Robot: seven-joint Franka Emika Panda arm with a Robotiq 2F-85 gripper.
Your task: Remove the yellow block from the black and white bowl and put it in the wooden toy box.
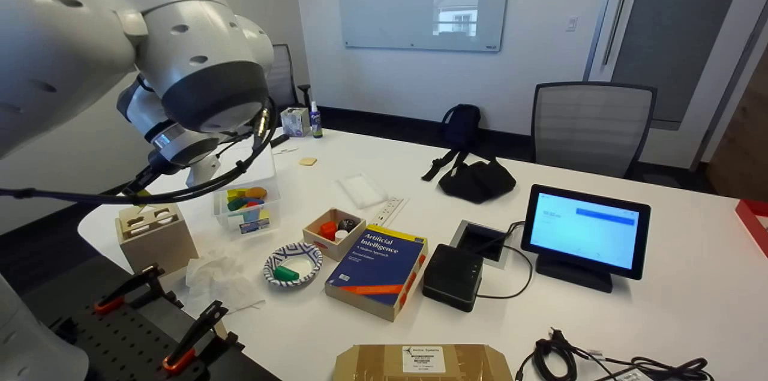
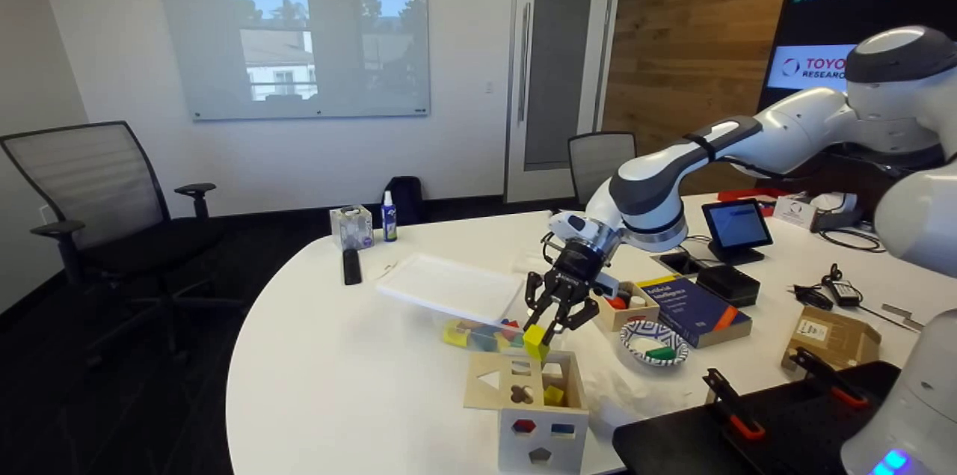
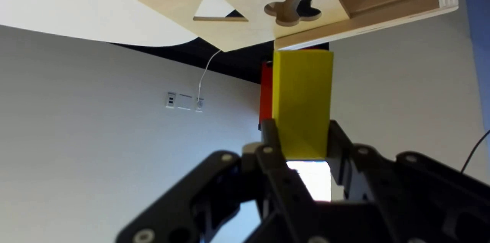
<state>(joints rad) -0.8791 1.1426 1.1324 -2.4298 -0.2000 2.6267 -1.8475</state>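
You've got the hand [image 3: 301, 136] clamped on the yellow block [image 2: 534, 342], its fingers [image 3: 271, 137] against both sides, so the gap is just the block's width. The block's well apart from the black and white bowl [image 1: 302, 264] and up by the top rim of the wooden toy box [image 2: 568, 454]; can't tell if they're touching. That box sits right at the robot-side edge of the tabletop [image 2: 336, 400], toward the rounded end. Its cut-out lid [image 2: 482, 399] is on crooked, poking out past one side, and you can spot another yellow piece [image 2: 553, 395] in the uncovered part.

Your bowl is farther along that same edge, a bit in from it, with a green piece [image 1: 286, 273] lying inside. Some crumpled white wrap [image 1: 221, 282] sits between bowl and toy box. Farther in from your edge there's a small wooden tray [image 1: 318, 244] with a red piece [image 1: 328, 230] in it, a blue book [image 1: 381, 261] just beside that, and a clear tub [image 1: 228, 225] of colored blocks [image 1: 252, 213].
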